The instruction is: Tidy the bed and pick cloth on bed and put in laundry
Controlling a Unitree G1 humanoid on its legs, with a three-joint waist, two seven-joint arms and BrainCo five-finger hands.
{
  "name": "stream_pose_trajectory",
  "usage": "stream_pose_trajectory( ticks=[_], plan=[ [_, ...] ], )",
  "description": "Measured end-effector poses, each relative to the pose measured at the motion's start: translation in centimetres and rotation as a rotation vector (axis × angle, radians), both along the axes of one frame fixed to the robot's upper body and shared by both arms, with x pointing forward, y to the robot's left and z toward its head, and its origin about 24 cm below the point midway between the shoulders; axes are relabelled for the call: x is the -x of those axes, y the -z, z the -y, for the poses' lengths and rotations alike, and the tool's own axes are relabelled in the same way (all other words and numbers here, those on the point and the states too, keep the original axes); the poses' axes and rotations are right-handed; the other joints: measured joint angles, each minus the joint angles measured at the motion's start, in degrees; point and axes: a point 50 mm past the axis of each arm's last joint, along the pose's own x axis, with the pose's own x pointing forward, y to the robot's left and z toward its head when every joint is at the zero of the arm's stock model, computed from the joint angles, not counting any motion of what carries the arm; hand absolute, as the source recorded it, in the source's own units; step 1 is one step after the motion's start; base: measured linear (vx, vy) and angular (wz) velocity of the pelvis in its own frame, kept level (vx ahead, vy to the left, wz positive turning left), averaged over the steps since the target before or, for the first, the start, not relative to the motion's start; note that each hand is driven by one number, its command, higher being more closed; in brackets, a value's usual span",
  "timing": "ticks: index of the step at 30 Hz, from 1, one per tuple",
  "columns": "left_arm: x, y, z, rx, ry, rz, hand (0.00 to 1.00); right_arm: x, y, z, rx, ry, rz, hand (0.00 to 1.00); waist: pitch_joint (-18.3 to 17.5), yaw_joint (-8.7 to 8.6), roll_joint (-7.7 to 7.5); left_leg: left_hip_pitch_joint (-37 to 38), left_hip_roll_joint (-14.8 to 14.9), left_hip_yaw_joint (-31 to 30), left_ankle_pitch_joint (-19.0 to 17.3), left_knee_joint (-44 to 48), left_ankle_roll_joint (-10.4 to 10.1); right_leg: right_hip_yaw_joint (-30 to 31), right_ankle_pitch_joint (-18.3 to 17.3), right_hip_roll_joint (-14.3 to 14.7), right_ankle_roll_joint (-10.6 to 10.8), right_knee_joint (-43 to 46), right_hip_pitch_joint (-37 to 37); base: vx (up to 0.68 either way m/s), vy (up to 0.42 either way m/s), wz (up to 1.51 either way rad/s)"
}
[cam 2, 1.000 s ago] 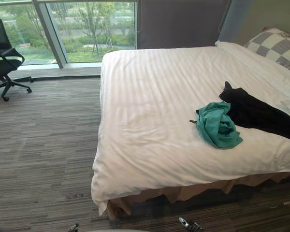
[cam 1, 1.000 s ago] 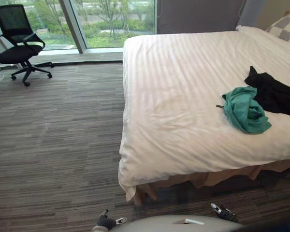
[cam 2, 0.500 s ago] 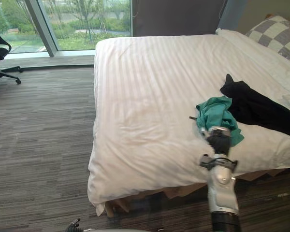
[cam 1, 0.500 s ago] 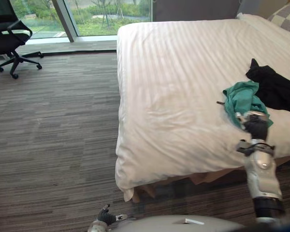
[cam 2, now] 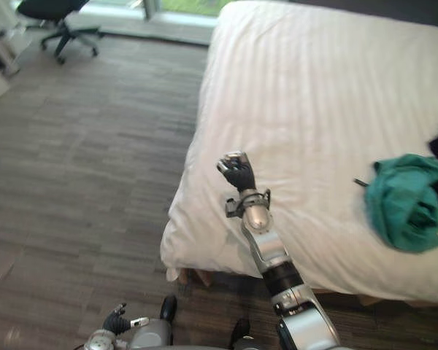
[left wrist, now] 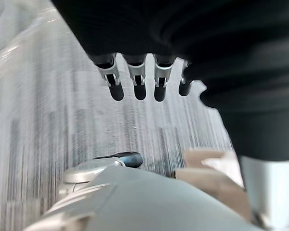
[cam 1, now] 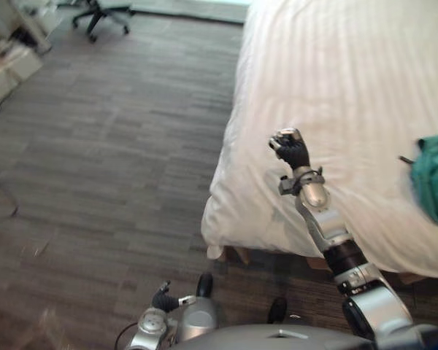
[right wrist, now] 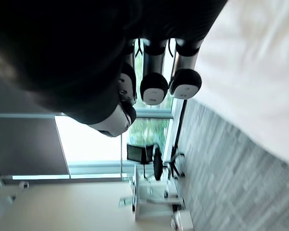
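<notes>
Teal cloth (cam 2: 405,204) lies untouched on bed (cam 2: 314,87), well apart from right hand (cam 2: 237,171), fisted empty above near corner. Left hand (left wrist: 137,89) low, fingers relaxed. Nothing picked yet, laundry step pending.

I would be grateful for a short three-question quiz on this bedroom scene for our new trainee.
1. True or false: the right hand holds the teal cloth.
2. Where does the teal cloth lie? A: on the floor. B: on the white bed. C: on a chair.
3. Fill in: the right hand's fingers are ____ and hold nothing.

Key:
1. False, the hand is raised well apart from the cloth.
2. B.
3. Curled.
</notes>
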Motion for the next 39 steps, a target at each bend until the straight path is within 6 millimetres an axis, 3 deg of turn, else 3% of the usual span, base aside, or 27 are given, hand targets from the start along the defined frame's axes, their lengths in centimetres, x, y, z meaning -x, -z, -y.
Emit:
stream_pose_trajectory(
  ticks=[4, 7, 10, 13, 17, 21, 26, 30, 35, 39],
  plan=[
    [-2.0, -0.9, 0.1, 0.013, -0.036, 0.081, 0.0, -1.2, -3.3, -1.9, -0.013, -0.054, 0.074, 1.0, 4.5, 2.08, 0.09, -3.5, -0.4, -4.4, 1.8, 0.1, -0.7, -3.1, -1.8, -0.2, -0.3, 2.5, -2.2, -0.04, -0.038, 0.53],
    [-3.4, -1.6, 0.1, 0.018, -0.056, 0.143, 0.0, -1.6, -5.5, -2.5, -0.059, -0.068, 0.118, 1.0, 7.3, 3.34, 0.05, -6.6, -0.2, -6.0, 3.0, 0.1, -1.4, -4.2, -5.1, -1.4, -0.7, 9.5, -7.3, -0.06, -0.009, 0.24],
    [-4.4, -2.1, 0.0, 0.029, -0.08, 0.184, 0.0, -1.6, -6.5, -3.3, -0.11, -0.087, 0.126, 1.0, 9.5, 4.75, -0.74, -8.9, -0.3, -6.2, 3.7, 0.0, -1.9, -4.1, -8.0, -3.2, -1.2, 16.2, -12.3, -0.08, -0.001, 0.07],
    [-5.7, -2.7, 0.1, 0.041, -0.11, 0.234, 0.0, -1.5, -7.4, -4.4, -0.155, -0.107, 0.135, 1.0, 10.7, 5.12, -1.62, -12.8, -0.5, -7.1, 4.4, 0.0, -2.6, -4.3, -10.9, -5.2, -1.8, 22.9, -18.6, -0.14, -0.039, 0.14],
    [-7.0, -3.5, 0.3, 0.056, -0.126, 0.288, 0.0, -1.2, -7.2, -5.2, -0.184, -0.124, 0.115, 1.0, 11.6, 6.35, -1.78, -17.4, -0.2, -7.7, 5.4, 0.0, -3.7, -5.1, -13.5, -6.5, -2.9, 28.7, -24.9, -0.09, -0.074, 0.13],
    [-7.9, -4.0, 0.3, 0.067, -0.148, 0.32, 0.0, -1.6, -6.0, -5.3, -0.188, -0.096, 0.059, 1.0, 12.4, 6.34, -1.75, -21.7, -0.1, -8.7, 6.2, 0.5, -4.5, -5.5, -15.3, -7.2, -3.9, 32.8, -30.2, -0.06, -0.095, 0.11],
    [-9.9, -5.2, 1.0, 0.125, -0.194, 0.408, 0.0, -3.4, -4.2, -2.9, -0.238, 0.036, -0.051, 1.0, 14.1, 6.04, -0.81, -29.9, -0.2, -9.2, 6.7, 2.4, -5.3, -6.1, -16.5, -8.4, -5.2, 37.4, -39.0, -0.03, -0.083, 0.08],
    [-10.5, -5.8, 1.2, 0.134, -0.188, 0.448, 0.0, -3.5, -3.4, -3.1, -0.241, 0.052, -0.081, 1.0, 14.3, 5.26, -0.55, -32.9, -0.3, -9.9, 6.7, 3.3, -5.4, -7.2, -17.0, -9.2, -5.6, 38.8, -41.5, -0.01, -0.081, 0.16],
    [-10.7, -5.9, 1.4, 0.139, -0.188, 0.458, 0.0, -3.2, -0.1, -3.0, -0.216, 0.077, -0.178, 1.0, 14.3, 4.6, -0.56, -34.2, -1.4, -10.0, 6.6, 3.9, -5.5, -7.3, -17.7, -10.2, -5.1, 39.1, -42.2, 0.01, -0.032, 0.1],
    [-10.7, -5.9, 1.4, 0.159, -0.209, 0.46, 0.0, -1.5, 4.4, -4.0, -0.26, 0.082, -0.351, 1.0, 14.1, 4.14, -0.91, -34.1, -1.6, -8.7, 6.5, 5.1, -5.3, -7.3, -17.6, -10.3, -5.0, 38.6, -41.3, 0.01, -0.01, 0.02]
  ],
)
